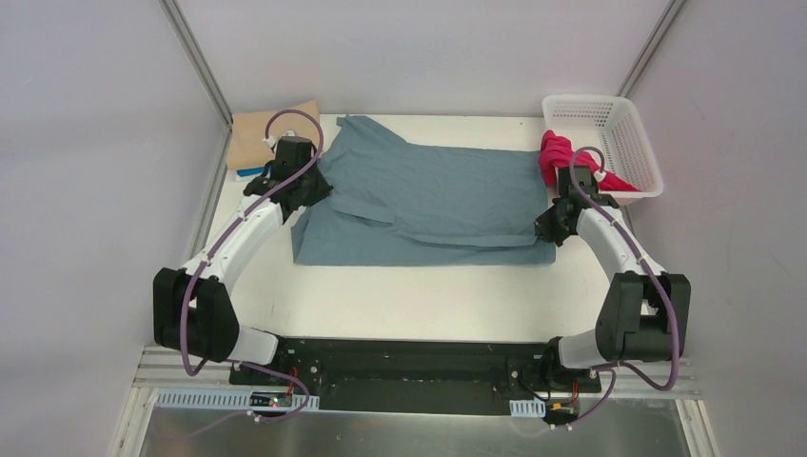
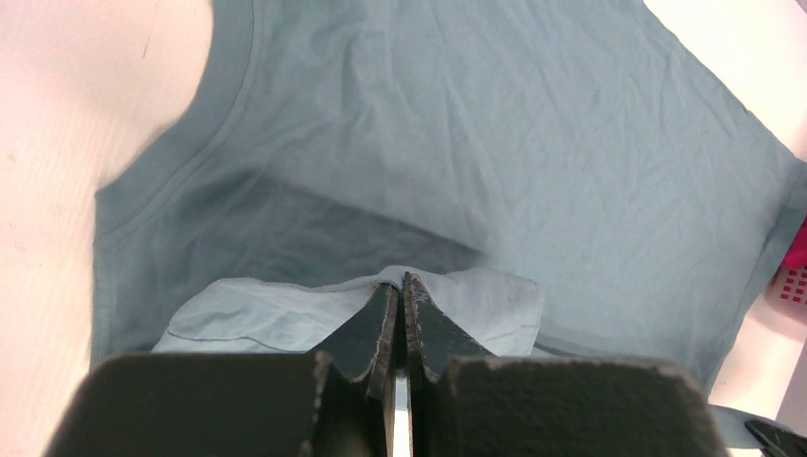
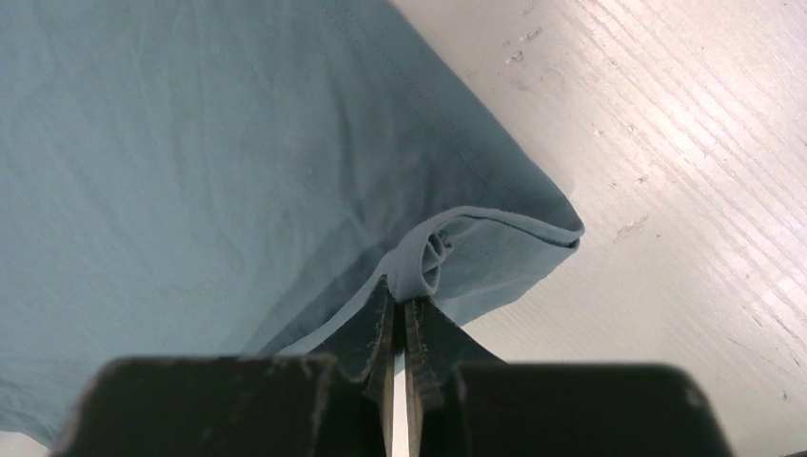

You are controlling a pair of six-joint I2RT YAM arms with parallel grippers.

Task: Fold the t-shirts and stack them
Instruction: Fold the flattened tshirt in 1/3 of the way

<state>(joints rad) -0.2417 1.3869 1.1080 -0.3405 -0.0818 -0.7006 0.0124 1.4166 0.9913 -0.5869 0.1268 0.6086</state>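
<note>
A dusty teal-blue t-shirt [image 1: 428, 200] lies spread across the table's middle, its near edge partly folded over. My left gripper [image 1: 309, 190] is shut on the shirt's left edge; the left wrist view shows a pinched fold of the t-shirt [image 2: 476, 133] at the left gripper [image 2: 401, 282]. My right gripper [image 1: 552, 227] is shut on the shirt's right near corner; the right wrist view shows the t-shirt [image 3: 190, 143] bunched at the right gripper [image 3: 398, 290]. A magenta-red t-shirt [image 1: 560, 157] hangs over the basket's rim. A folded tan t-shirt [image 1: 257, 138] lies at the back left on a bright blue t-shirt [image 1: 249, 173].
A white plastic lattice basket [image 1: 609, 133] stands at the back right corner. Metal frame posts and pale walls bound the table at left, right and back. Bare white table [image 1: 419, 300] runs between the shirt and the arm bases.
</note>
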